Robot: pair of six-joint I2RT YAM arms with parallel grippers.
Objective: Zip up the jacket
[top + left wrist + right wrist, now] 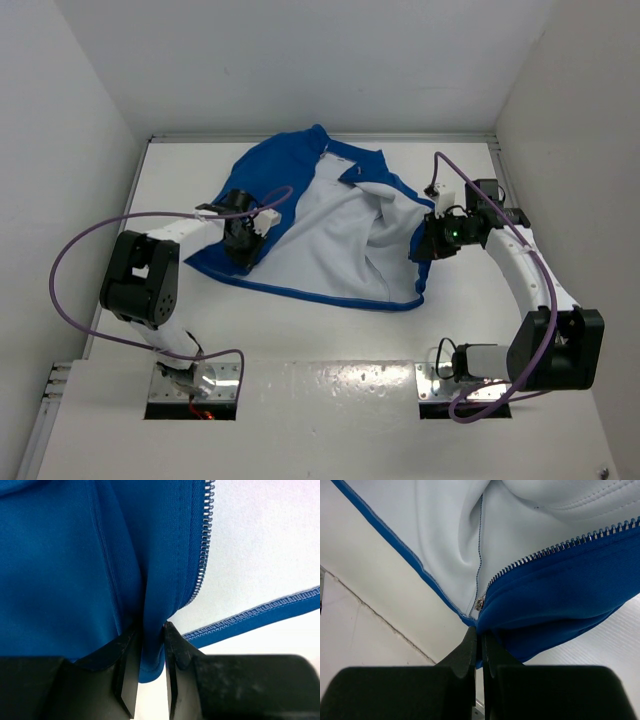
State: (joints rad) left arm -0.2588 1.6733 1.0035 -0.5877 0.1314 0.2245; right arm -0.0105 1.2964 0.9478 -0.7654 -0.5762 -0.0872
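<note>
The desk (330, 345) is sitting boxed in by white walls, with the left wall (60, 150) and the right wall (570, 120) standing close to each arm's elbow. Bare surface is lying open between the garment's near hem and the arm bases. Narrower strips are running along both of its sides, and its collar end is reaching almost to the desk's far edge.

The jacket (320, 230) is lying spread open in the middle of the desk. Its white lining (320, 235) is facing up and the royal blue shell is showing around the border and at the far left. The left tool (240, 252) is gripping a fold of blue cloth at the left front edge. Its fingers (127, 652) are pressing narrow on the fabric, just beside the zipper teeth (202, 545). The right tool (416, 255) is pinching the near right corner, jaws almost together on the blue hem. A small metal zipper end (480, 604) is sitting just above its tips, and the second row of teeth (560, 545) is running away to the upper right. The two zipper halves are lying well apart.

The right front panel is bunching over itself, hiding its outer face. Both wrist views are cutting off most of the garment. From above, each tool's fingers are showing at the cloth.
</note>
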